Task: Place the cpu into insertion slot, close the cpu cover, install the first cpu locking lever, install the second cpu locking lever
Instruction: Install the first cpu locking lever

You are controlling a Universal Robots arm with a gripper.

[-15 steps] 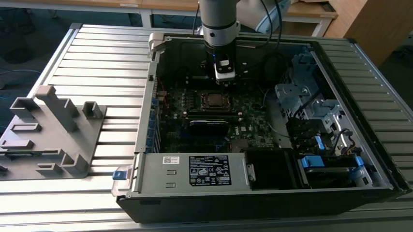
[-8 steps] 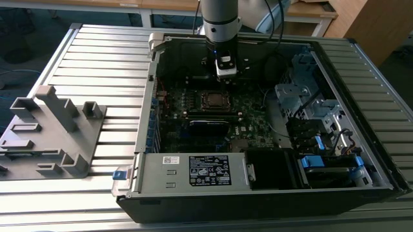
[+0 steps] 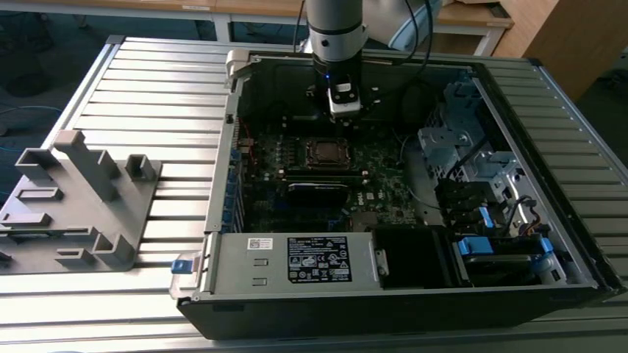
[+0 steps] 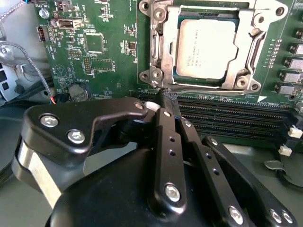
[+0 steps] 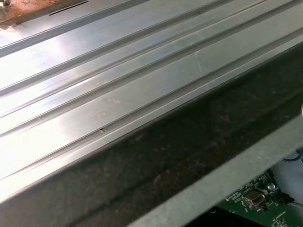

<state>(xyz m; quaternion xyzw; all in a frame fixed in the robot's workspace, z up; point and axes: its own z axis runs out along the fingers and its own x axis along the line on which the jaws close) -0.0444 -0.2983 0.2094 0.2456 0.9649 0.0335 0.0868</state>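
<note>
In the exterior view, a grey moulded fixture (image 3: pixel 73 202) rests on the ribbed aluminium table (image 3: pixel 147 81) at the exterior view's left, well apart from the open computer case (image 3: pixel 393 294). The case lies on its side so that the motherboard (image 3: pixel 378 173) faces upward, which gives the arm vertical access to the socket area.

The gripper (image 3: pixel 342 110) hangs inside the case, just beyond the insertion slot (image 3: pixel 325 152) and near it. In the second wrist view the gripper (image 4: pixel 166 97) has its fingers (image 4: pixel 165 127) pressed together, with nothing held between them. Their tip stands at the edge of the cpu cover (image 4: pixel 248 56), beside a thin wire lever (image 4: pixel 199 90) that runs along that edge; whether the tip touches the lever cannot be told.

The cpu (image 4: pixel 204 47) lies flat in the insertion slot, metal top upward, framed by the window of the cpu cover. The cover lies down over the chip, so seating and cover closing are judged complete. The closed fingers suit pushing a lever, not grasping.

The cpu is square, so no long axis applies. Its edges run parallel to the socket frame and to the black memory slots (image 4: pixel 236 116) next to it. Its printing reads crosswise to those slots.

The first wrist view shows the table ribs and the case wall (image 5: pixel 189 156).
</note>
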